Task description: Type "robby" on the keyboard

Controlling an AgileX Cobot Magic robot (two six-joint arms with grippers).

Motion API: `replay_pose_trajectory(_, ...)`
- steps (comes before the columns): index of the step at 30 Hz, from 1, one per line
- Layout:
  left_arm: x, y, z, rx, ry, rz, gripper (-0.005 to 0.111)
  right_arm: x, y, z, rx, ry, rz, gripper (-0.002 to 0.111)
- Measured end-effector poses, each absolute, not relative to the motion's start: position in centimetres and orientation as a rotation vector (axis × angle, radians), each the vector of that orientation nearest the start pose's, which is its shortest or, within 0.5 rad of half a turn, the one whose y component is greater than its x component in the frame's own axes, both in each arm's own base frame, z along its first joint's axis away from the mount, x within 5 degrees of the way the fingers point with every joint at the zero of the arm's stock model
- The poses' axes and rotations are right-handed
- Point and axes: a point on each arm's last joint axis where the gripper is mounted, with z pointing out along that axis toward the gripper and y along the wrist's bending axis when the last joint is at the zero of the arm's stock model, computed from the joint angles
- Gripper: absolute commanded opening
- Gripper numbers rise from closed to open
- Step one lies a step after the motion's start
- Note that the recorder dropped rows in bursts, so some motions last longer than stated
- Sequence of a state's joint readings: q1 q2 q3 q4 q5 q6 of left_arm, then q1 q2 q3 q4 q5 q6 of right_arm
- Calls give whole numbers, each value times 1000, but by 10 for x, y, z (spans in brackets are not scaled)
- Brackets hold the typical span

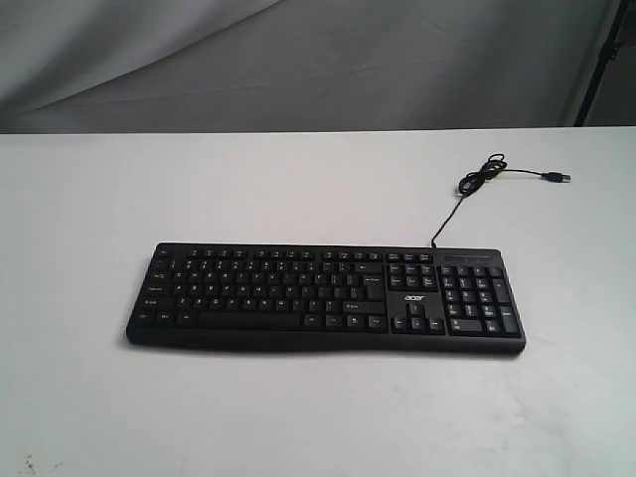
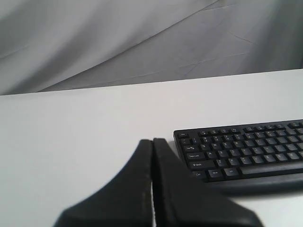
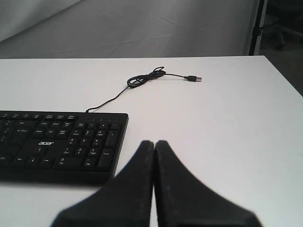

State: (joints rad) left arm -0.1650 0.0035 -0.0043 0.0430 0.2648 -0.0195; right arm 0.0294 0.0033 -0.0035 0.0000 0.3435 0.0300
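One white table (image 1: 89, 199) fills the exterior view, with a grey cloth (image 1: 298, 60) hung behind it. Just toward 6 o'clock of the table's centre lies the black keyboard (image 1: 326, 298), flat, its number pad (image 1: 479, 298) at the 3 o'clock end. The left gripper (image 2: 152, 141) sits off the Ctrl corner and the right gripper (image 3: 154, 142) beside the number pad, both pinched closed on nothing. A thin cable (image 1: 480, 171) runs toward 1 o'clock, loops, and ends in a USB plug (image 1: 561, 178).

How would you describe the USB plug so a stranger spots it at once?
On the white table lies a black keyboard. Its thin cable leaves the far edge near the number pad, loops, and ends in the plug, the only metal-tipped piece.
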Motion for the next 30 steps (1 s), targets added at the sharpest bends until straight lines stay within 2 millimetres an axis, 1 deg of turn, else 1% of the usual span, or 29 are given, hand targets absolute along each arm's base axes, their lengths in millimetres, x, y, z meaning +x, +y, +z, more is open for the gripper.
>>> replay_pose_trajectory(13,55,-8,190,155,1741,-95,0,54,2,185,1,1810,42,0)
replay_pose_trajectory(16,55,-8,190,155,1741,-95,0,55,2,191,0,1738,44,0)
replay_pose_trajectory(20,55,-8,190,155,1741,-95,0,57,2,204,0,1596,46,0)
replay_pose_trajectory(26,55,-8,190,155,1741,-95,0,57,2,207,0,1562,47,0)
replay_pose_trajectory(28,55,-8,190,155,1741,-95,0,56,2,211,0,1524,47,0)
replay_pose_trajectory(30,55,-8,190,155,1741,-95,0,56,1,220,69,1420,120,0)
